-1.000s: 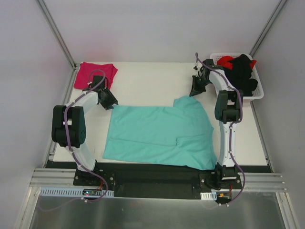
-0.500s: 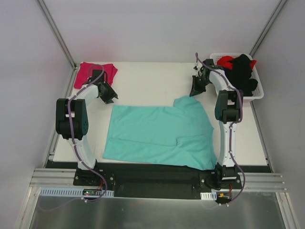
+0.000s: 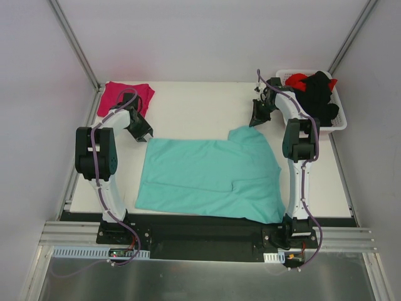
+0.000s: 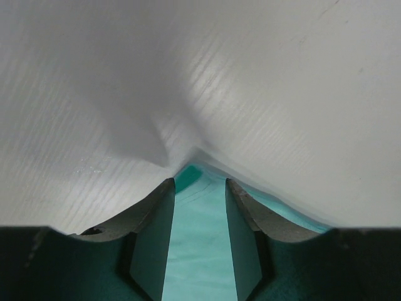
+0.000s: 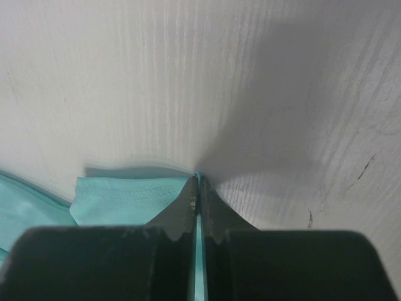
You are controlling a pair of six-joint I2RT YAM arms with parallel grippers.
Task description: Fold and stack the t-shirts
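The teal t-shirt [image 3: 210, 175] lies spread flat on the white table. My left gripper [image 3: 140, 128] is at its far left corner. In the left wrist view the gripper [image 4: 199, 183] is open, and its jaws straddle the teal corner [image 4: 194, 213] without closing on it. My right gripper [image 3: 257, 116] is at the shirt's far right edge, by the sleeve. In the right wrist view the gripper [image 5: 199, 182] is shut on a thin fold of the teal cloth [image 5: 125, 191]. The magenta-pink t-shirt [image 3: 125, 95] lies folded at the far left corner.
A white basket [image 3: 341, 122] at the far right holds black and red garments [image 3: 316, 94]. The table's bare surface [image 3: 194, 110] lies between the two grippers. Metal frame posts run along both sides.
My left arm has moved its elbow slightly to the right and away and the left gripper has shifted slightly by the shirt's corner. The right arm and the teal shirt have not moved.
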